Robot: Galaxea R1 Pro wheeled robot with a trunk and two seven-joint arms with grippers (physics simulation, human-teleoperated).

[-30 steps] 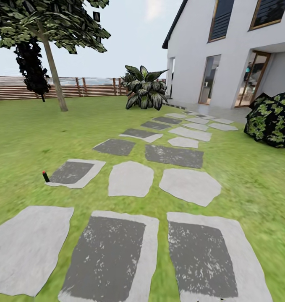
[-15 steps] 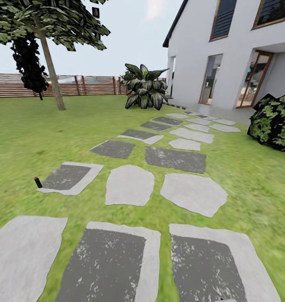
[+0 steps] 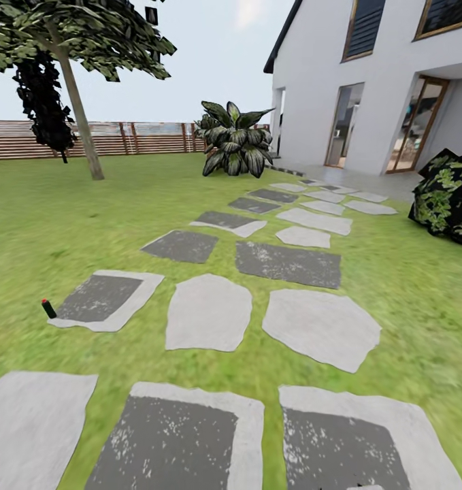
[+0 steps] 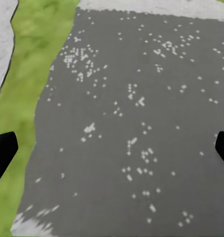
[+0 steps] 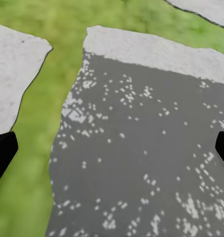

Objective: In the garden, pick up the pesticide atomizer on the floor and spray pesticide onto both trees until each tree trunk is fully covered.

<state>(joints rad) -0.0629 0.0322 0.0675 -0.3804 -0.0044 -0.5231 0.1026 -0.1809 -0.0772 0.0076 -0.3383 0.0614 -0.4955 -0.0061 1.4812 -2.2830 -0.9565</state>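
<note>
Nearest you, both wrist views look down on dark grey stepping stones speckled white, with strips of grass beside them. Your left claw (image 4: pixel 112 150) shows two black fingertips at opposite edges of its view, spread wide apart with nothing between; your right claw (image 5: pixel 112 148) reads the same, tips far apart and empty.

Head view: large paving stones (image 3: pixel 183 442) lie closest, pale rims around dark centres. Beyond them, to your left, the pesticide atomizer (image 3: pixel 48 309) stands slightly tilted on the floor (image 3: pixel 26 272), a small black bottle with what looks like a red tip, just beside the edge of a grey stone (image 3: pixel 105 299).

The stone path runs on toward the white house (image 3: pixel 367 82). A dark leafy bush (image 3: pixel 452 197) sits right of the path. A broad-leaved plant (image 3: pixel 234 143) stands near the house corner.

Farthest left, one tree (image 3: pixel 60 34) rises from the lawn, its tree trunk (image 3: pixel 77 116) leaning, in front of the brown slat fence (image 3: pixel 142 138).
</note>
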